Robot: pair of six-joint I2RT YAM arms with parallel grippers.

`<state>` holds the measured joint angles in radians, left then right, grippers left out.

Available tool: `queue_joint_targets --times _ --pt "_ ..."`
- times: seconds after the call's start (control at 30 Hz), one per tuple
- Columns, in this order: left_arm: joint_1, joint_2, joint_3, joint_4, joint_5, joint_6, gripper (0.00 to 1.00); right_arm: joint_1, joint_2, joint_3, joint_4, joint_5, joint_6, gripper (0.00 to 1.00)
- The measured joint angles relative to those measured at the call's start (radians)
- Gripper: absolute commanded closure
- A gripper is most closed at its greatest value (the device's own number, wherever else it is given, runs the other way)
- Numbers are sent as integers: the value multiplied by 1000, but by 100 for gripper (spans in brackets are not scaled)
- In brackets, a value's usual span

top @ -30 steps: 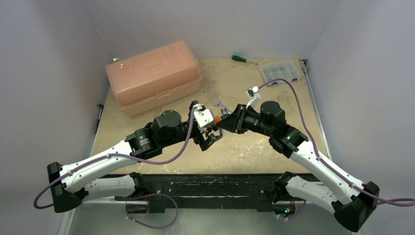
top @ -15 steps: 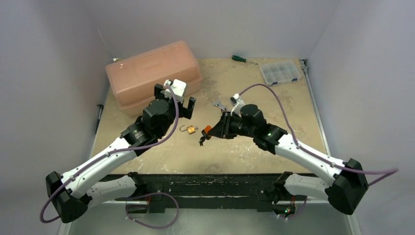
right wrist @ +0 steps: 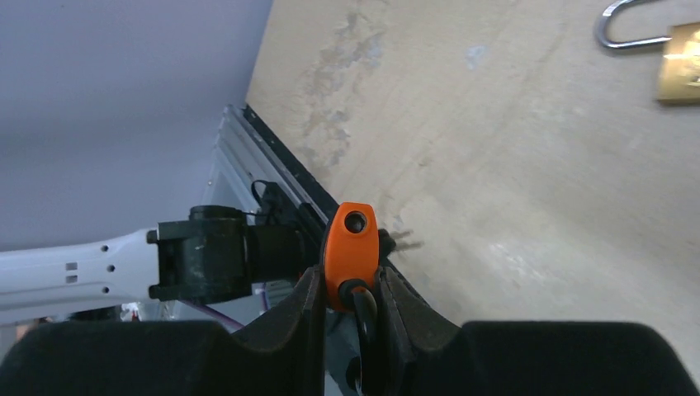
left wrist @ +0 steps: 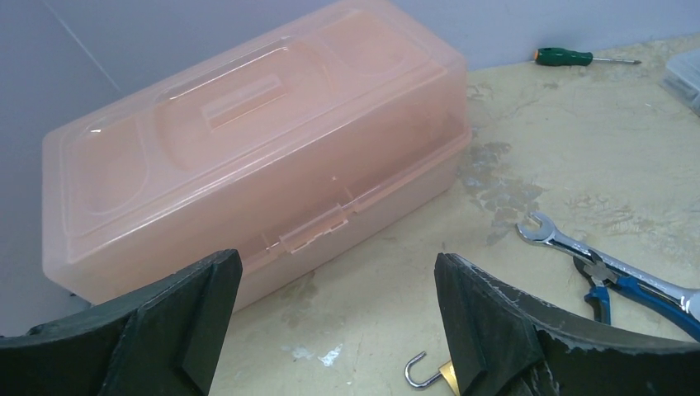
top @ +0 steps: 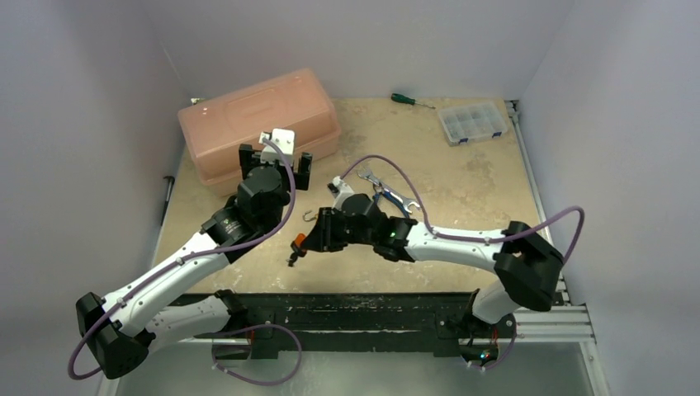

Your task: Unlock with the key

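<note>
Looking down from the top view, we see the right gripper (top: 297, 245) low and left of centre, its fingers pressed together on the key (top: 298, 240). In the right wrist view the key's (right wrist: 350, 246) orange head stands up between the two dark pads, pinched from both sides, with its hole showing at the top. We cannot tell how the blade points.

The padlock (top: 309, 217) lies on the table (top: 462, 190) just above and to the right of that gripper, apart from the key. In the right wrist view its brass body (right wrist: 678, 51) sits at the upper right corner, the steel shackle reaching left. In the left wrist view only the hooked shackle and a sliver of brass (left wrist: 431, 373) show at the bottom edge, and we cannot tell whether it is latched.

The left gripper (top: 275, 162) is held above the table near the front of the pink box (top: 256, 124), jaws wide apart and holding nothing. The box (left wrist: 248, 165) fills the upper left of its wrist view, lid down.

A wrench (top: 369, 176) and blue-handled pliers (top: 386, 196) lie together right of centre. The screwdriver (top: 404, 99) and a clear organiser (top: 472, 122) lie at the upper right, near the back wall.
</note>
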<state>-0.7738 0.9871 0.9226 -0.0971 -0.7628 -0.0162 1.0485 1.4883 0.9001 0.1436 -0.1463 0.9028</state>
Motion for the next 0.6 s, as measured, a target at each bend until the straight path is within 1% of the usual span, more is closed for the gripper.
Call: queue_joint_targets --times 0.17,0.33,0.6 --pt "0 -4 -5 0 -19 1 7 43 99 35 101 39 52 100" --pt "0 -8 -5 0 -31 1 7 43 161 34 124 90 77 100" --pt "0 -11 -15 3 -30 1 8 27 174 -55 133 183 72 100"
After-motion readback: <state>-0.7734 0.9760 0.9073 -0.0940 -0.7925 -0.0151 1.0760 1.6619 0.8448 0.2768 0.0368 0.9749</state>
